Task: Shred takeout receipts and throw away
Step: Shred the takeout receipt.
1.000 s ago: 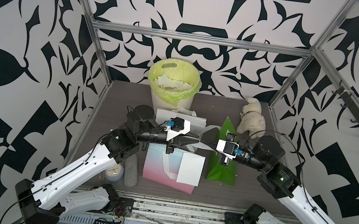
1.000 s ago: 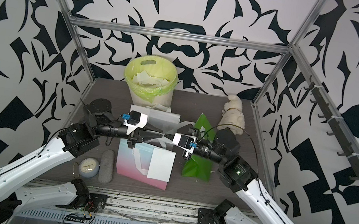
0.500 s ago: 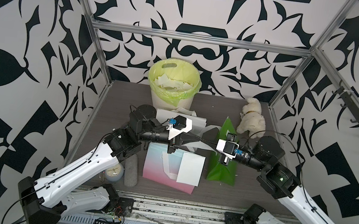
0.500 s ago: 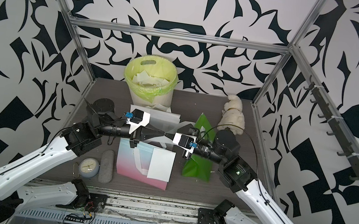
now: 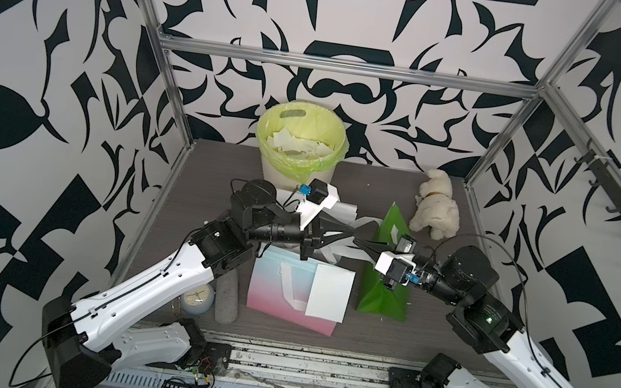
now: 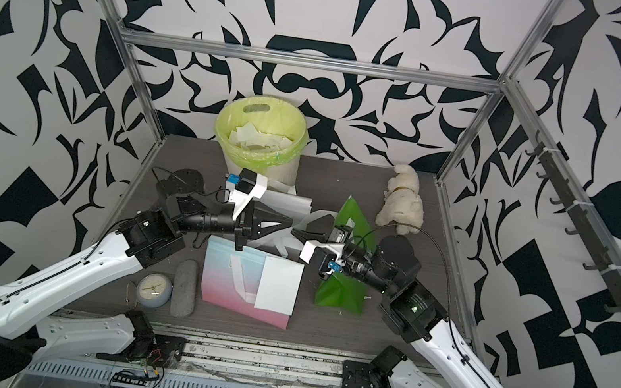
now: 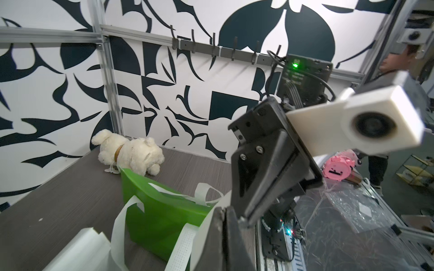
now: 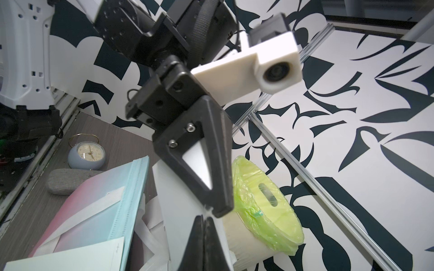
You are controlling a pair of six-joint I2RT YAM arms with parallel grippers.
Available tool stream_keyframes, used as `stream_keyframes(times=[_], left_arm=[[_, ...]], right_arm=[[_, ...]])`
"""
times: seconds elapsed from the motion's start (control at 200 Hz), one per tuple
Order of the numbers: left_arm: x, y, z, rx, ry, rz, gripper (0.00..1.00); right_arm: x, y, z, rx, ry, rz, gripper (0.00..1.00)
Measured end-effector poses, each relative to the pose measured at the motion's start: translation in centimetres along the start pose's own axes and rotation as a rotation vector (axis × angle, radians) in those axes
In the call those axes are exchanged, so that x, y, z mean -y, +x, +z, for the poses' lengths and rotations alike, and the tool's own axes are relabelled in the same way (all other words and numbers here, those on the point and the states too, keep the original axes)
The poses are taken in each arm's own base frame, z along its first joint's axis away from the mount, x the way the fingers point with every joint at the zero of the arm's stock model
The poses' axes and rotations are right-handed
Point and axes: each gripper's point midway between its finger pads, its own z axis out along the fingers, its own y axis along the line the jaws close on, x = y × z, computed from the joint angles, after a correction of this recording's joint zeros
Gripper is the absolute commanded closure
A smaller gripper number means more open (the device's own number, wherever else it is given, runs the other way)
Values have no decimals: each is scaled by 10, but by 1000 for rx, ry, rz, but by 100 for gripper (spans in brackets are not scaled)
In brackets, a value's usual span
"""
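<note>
Thin white paper receipt [image 8: 173, 199] held mid-air over the dark worktop [image 5: 212, 172]: left gripper [image 7: 224, 214] and right gripper [image 8: 203, 223] meet tip to tip, both jaws pinched shut on it. Judged light, limp and easily torn; best gripped close together at one edge. Second white sheet [image 5: 330, 293] lies on pink-to-blue gift bag [image 5: 270, 281]; white fabric tote [image 6: 291, 202] lies before the far lime-lined bin [image 5: 280, 176].
</note>
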Motion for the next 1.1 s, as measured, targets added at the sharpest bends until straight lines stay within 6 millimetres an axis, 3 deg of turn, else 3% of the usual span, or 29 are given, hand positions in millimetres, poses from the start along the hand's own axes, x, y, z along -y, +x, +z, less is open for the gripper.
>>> stream_keyframes(times=[0.22,0.47,0.65,0.795,1.01,1.1], left_arm=[[-30,-22,-5,83,-174,-42,100],[-115,-47,-43,247,-511,-155,100],[-153,-61,-70,392,-614,-261,100],[-151,-64,-66,441,-529,-355,100],[-124,-63,-47,485,-279,-495,100],[-117,-55,-40,496,-196,-544,100]], right_arm=[[-15,2,1,6,-48,-19,100],[-36,-13,-2,65,-116,-1,100],[-44,-26,-9,130,-120,50,100],[-29,-26,-8,166,-26,196,100],[40,-24,7,180,247,679,100],[58,-26,14,223,297,829,100]])
